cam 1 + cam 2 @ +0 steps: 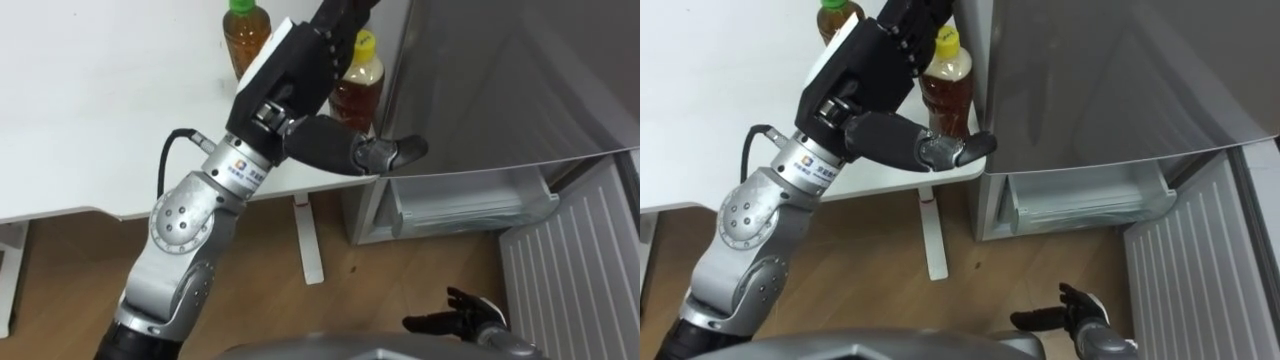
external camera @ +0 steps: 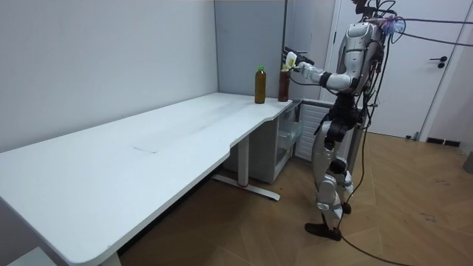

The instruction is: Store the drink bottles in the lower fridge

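Two bottles of brown drink stand at the white table's [image 1: 100,120] corner beside the fridge: one with a green cap [image 1: 245,35] and one with a yellow cap [image 1: 360,85]. My left hand [image 1: 290,70] reaches between them, its back facing left and partly covering the yellow-capped bottle. Its fingers run straight up past that bottle and the thumb sticks out to the right; it grips nothing that I can see. My right hand [image 1: 465,318] hangs low over the floor with fingers spread. In the room view I stand at the table's end, left arm stretched to the bottles [image 2: 284,83].
The grey fridge [image 1: 500,80] stands right of the table. Its lower compartment is open, showing a clear drawer [image 1: 470,205], and its ribbed white door [image 1: 580,270] swings out at the right. Wooden floor lies below, and a table leg [image 1: 308,240] stands by the fridge.
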{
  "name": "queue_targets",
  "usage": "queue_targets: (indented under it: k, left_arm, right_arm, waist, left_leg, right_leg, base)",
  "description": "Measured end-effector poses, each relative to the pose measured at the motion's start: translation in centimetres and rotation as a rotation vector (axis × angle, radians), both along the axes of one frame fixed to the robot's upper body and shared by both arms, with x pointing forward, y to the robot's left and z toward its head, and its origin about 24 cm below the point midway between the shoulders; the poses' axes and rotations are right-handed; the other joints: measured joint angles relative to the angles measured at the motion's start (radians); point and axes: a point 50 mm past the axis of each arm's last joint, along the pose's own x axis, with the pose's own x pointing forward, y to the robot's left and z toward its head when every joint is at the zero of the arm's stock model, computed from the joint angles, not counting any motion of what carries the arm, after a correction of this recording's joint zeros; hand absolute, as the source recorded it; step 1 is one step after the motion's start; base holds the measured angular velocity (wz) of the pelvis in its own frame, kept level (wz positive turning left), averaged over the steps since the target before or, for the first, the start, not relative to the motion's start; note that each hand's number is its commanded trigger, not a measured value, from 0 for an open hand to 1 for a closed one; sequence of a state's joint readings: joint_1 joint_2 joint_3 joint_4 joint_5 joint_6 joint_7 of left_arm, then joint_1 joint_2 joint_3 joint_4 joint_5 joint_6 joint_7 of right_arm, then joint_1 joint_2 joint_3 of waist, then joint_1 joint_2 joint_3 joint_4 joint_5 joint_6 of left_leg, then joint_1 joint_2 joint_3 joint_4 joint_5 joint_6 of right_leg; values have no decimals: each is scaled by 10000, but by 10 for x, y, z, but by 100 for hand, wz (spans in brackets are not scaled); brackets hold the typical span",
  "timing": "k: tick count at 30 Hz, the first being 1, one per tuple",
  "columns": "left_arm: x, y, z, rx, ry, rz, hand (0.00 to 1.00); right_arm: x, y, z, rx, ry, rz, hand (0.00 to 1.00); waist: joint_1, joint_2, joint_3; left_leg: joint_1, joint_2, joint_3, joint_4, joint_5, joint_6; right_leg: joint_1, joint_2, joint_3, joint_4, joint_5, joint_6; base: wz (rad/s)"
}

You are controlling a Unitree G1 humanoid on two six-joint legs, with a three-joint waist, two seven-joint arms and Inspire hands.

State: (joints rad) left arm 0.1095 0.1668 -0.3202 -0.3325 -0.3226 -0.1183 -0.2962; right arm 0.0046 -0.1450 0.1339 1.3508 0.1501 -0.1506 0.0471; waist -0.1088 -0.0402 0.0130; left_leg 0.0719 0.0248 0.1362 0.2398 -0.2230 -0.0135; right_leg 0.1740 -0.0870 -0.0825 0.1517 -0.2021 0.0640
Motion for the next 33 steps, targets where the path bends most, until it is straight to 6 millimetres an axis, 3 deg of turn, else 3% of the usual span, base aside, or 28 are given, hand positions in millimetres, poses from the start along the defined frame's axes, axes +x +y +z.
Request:
queue_targets:
  k: [12, 33]
  left_arm:
    - [1, 0, 1, -10, -10, 71, 0]
    - [6, -1, 8, -19, -360, 33, 0]
  right_arm:
    - [-3, 1, -1, 10, 60, -168, 0]
    - [-3, 1, -1, -51, 79, -88, 0]
  waist:
    - [4, -108, -20]
    - [55, -60, -50]
  left_leg:
    - [-81, 3, -8, 59, 0, 0]
    - [-92, 21, 4, 136, -1, 1]
  right_leg:
    - [-3, 0, -7, 12, 0, 0]
    - [2, 12, -3, 23, 9, -15]
  base:
    - [0]
    - [0]
